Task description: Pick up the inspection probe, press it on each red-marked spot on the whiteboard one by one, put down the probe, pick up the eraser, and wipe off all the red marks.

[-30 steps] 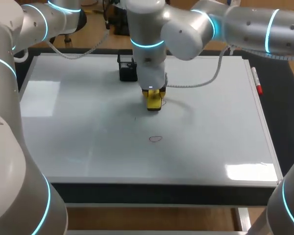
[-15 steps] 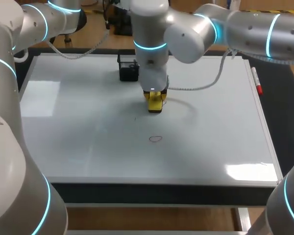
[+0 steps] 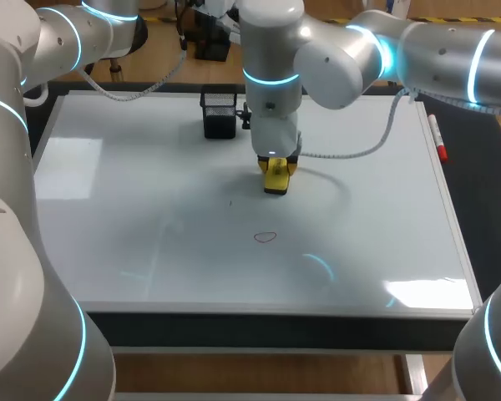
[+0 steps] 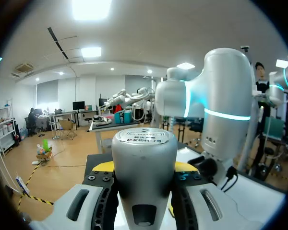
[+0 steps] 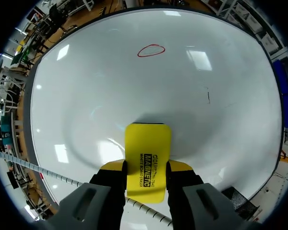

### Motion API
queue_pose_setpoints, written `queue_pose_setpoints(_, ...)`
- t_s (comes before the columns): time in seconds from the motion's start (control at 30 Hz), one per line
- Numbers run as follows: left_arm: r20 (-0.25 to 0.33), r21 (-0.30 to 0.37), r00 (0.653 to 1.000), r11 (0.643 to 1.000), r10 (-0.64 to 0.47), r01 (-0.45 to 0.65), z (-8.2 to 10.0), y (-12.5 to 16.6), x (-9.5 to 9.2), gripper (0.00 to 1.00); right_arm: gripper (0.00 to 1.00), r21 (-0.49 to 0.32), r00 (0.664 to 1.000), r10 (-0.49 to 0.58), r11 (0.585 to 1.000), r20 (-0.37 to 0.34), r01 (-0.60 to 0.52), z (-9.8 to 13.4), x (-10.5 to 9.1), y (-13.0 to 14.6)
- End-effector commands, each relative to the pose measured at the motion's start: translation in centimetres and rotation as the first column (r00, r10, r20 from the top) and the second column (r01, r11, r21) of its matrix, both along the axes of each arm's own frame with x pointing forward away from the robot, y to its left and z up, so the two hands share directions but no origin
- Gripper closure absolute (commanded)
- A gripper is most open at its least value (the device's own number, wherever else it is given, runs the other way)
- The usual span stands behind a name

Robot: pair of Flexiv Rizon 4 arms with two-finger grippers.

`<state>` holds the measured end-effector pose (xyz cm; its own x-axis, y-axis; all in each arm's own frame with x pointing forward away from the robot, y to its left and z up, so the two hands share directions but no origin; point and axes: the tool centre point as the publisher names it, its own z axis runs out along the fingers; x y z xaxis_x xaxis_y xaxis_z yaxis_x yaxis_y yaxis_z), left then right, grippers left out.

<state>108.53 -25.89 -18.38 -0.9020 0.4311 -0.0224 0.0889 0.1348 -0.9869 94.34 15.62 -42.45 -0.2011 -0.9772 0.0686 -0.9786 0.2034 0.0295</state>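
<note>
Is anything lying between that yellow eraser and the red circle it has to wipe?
Nothing visible does: only bare whiteboard lies between the eraser, held in the right gripper, and the red circle ahead.

The head camera looks down from above and behind onto the whole whiteboard (image 3: 134, 251), the right wrist camera hangs close above it, facing down past the eraser (image 5: 148, 153) to the red ring (image 5: 150, 50) (both also in the head view), while the left wrist camera faces level across the room toward the right arm (image 4: 221, 105).
</note>
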Motion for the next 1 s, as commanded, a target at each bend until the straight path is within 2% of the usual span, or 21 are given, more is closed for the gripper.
queue_pose_setpoints(0.03, -0.056, 0.017, 0.936, 0.937, -0.347, 0.348, -0.2, -0.1, 0.8, 1.0, 1.0, 0.003, 1.0, -0.015, 1.0, 0.005, 0.015, -0.3, -0.4, -1.7)
queue_pose_setpoints(0.47, -0.056, 0.017, 0.936, 0.937, -0.347, 0.348, -0.2, -0.1, 0.8, 1.0, 1.0, 0.002, 0.997, -0.081, 0.997, 0.015, 0.081, 0.4, -0.4, -4.8)
queue_pose_setpoints(0.7, -0.056, 0.017, 0.936, 0.937, -0.347, 0.348, -0.2, -0.1, 0.8, 1.0, 1.0, 0.04, 0.994, -0.109, 0.993, 0.007, 0.108, 1.7, -0.1, -6.0)
queue_pose_setpoints(1.0, -0.056, 0.017, 0.936, 0.937, -0.347, 0.348, -0.2, -0.1, 0.8, 1.0, 1.0, 0.057, 0.976, -0.218, 0.975, 0.032, 0.216, 3.3, 0.8, -10.0)
